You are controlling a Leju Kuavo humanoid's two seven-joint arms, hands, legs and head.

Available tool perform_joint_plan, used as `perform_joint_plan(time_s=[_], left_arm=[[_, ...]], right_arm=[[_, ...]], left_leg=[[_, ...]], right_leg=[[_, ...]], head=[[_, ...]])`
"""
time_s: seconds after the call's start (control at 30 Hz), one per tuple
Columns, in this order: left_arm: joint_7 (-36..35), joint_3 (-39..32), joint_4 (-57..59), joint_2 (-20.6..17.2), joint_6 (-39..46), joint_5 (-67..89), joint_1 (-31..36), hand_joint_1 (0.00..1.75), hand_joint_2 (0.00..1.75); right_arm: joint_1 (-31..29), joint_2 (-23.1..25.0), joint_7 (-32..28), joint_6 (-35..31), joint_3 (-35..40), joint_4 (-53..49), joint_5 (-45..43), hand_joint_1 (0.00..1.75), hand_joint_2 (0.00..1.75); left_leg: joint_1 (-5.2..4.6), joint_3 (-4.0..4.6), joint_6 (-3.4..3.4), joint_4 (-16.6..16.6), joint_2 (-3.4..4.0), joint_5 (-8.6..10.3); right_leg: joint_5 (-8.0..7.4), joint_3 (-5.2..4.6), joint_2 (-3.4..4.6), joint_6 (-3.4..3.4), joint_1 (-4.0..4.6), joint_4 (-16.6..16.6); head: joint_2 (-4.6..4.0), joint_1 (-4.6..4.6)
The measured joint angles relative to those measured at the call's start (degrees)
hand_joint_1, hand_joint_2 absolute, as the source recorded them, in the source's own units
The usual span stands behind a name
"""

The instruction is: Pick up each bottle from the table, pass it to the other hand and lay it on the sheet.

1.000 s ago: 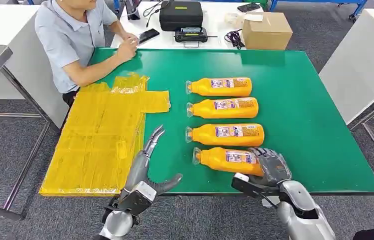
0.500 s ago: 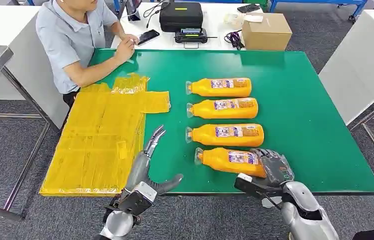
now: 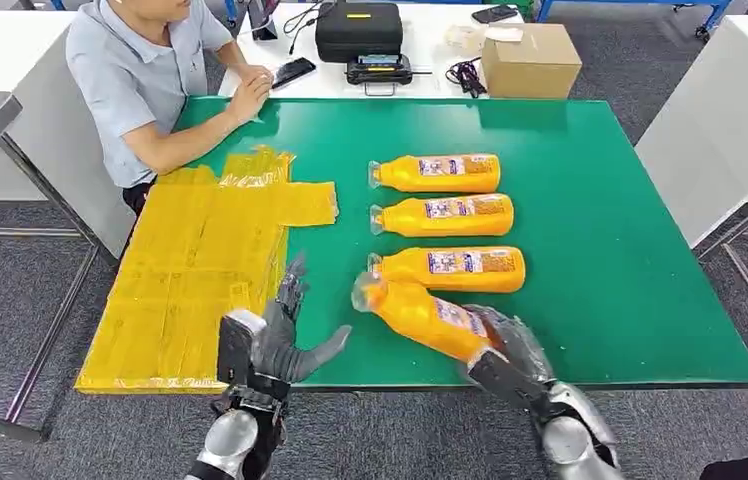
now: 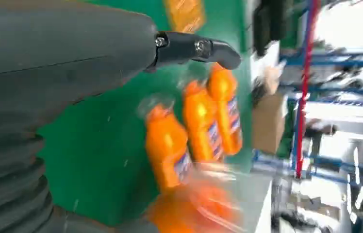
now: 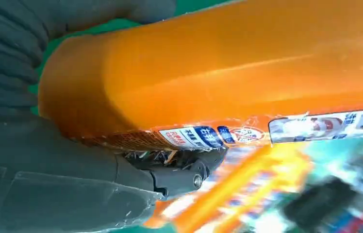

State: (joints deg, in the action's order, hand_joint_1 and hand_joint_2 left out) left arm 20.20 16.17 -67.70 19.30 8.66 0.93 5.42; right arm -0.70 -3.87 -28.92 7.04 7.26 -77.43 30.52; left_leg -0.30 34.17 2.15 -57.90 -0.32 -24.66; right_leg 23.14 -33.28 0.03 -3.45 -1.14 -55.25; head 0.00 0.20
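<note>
Right hand (image 3: 510, 345) clamped on base of orange bottle (image 3: 420, 315), bottle raised off green table (image 3: 600, 250), neck tilted toward left hand (image 3: 275, 335), its fingers spread and empty, yellow sheet (image 3: 195, 265) just beyond it

The bottles (image 3: 442, 173) carry blue-and-white labels (image 5: 204, 136), but the print is too small and blurred to read.

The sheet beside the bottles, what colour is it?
Yellow. The sheet shows best in the head view.
</note>
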Motion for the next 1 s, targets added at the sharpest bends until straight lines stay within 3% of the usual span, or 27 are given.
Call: perform_joint_plan(time_s=[0.43, 0.73, 1.0], left_arm=[[-0.7, 0.5, 3.1, 0.0, -6.0, -9.9, 0.5, 0.00, 1.75], [1.0, 1.4, 3.5, 0.0, -8.0, -10.6, 0.7, 0.00, 1.75], [2.7, 2.4, 2.0, 0.0, -10.9, -8.3, 0.7, 0.00, 1.75]], right_arm=[[-1.9, 8.3, -0.8, 3.5, -1.5, -4.6, -10.7, 1.75, 1.75], [-4.0, 11.2, 0.0, 3.9, -1.4, -4.0, -11.0, 1.75, 1.75], [-7.0, 12.8, 1.0, 1.7, 0.4, 3.6, -6.8, 1.75, 1.75]], left_leg=[[-0.08, 0.22, 0.02, 0.0, -0.16, -0.01], [-0.03, 0.29, 0.01, 0.0, -0.19, 0.00], [-0.04, 0.31, 0.01, 0.0, -0.21, 0.00]], right_leg=[[0.01, -0.15, -0.02, -0.02, -0.08, 0.0], [0.02, -0.19, -0.03, -0.02, -0.05, 0.0], [0.01, -0.20, -0.04, -0.02, -0.05, 0.0]], head=[[0.00, 0.00], [0.00, 0.00], [0.00, 0.00]])
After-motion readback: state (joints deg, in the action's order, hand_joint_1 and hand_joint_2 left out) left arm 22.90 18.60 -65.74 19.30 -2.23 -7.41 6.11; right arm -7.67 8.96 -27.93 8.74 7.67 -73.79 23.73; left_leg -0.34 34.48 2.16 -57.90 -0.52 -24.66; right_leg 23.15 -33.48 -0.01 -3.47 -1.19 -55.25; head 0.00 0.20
